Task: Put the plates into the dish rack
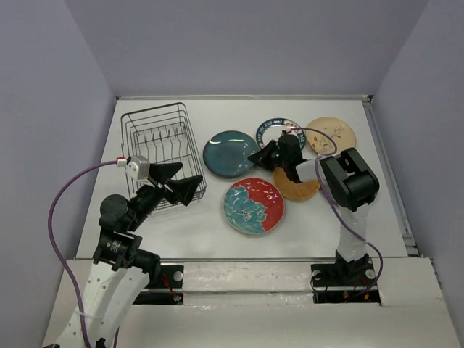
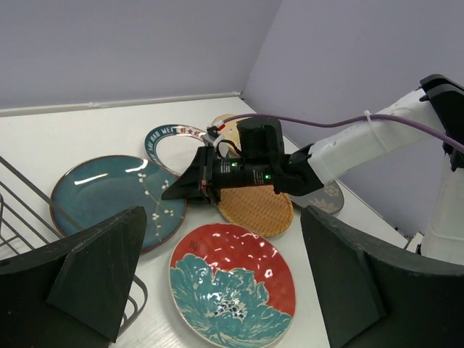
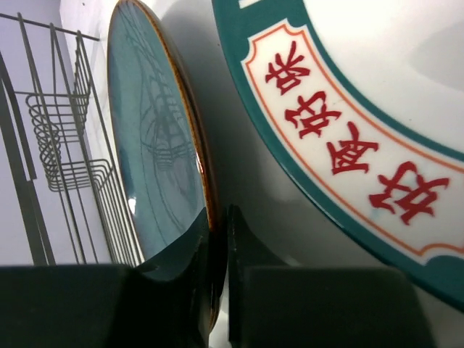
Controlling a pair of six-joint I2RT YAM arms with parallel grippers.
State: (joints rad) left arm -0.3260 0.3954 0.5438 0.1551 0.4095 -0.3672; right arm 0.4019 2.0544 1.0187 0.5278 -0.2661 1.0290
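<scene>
My right gripper (image 1: 259,156) is shut on the right rim of the dark teal plate (image 1: 230,154), which lies on the table; the right wrist view shows the two fingers pinching that rim (image 3: 220,243). The white plate with a dark patterned rim (image 1: 279,129) lies just behind it. The cream floral plate (image 1: 330,135), the orange woven-look plate (image 1: 297,188) and the red-and-teal floral plate (image 1: 254,206) lie flat nearby. The grey plate (image 2: 325,197) peeks out under the right arm. The dish rack (image 1: 156,148) holds no plates. My left gripper (image 1: 177,186) is open and empty by the rack's near right corner.
The right arm (image 1: 348,181) stretches low over the orange and grey plates. A purple cable (image 1: 65,196) loops off the left arm. Grey walls enclose the white table (image 1: 217,239) on three sides.
</scene>
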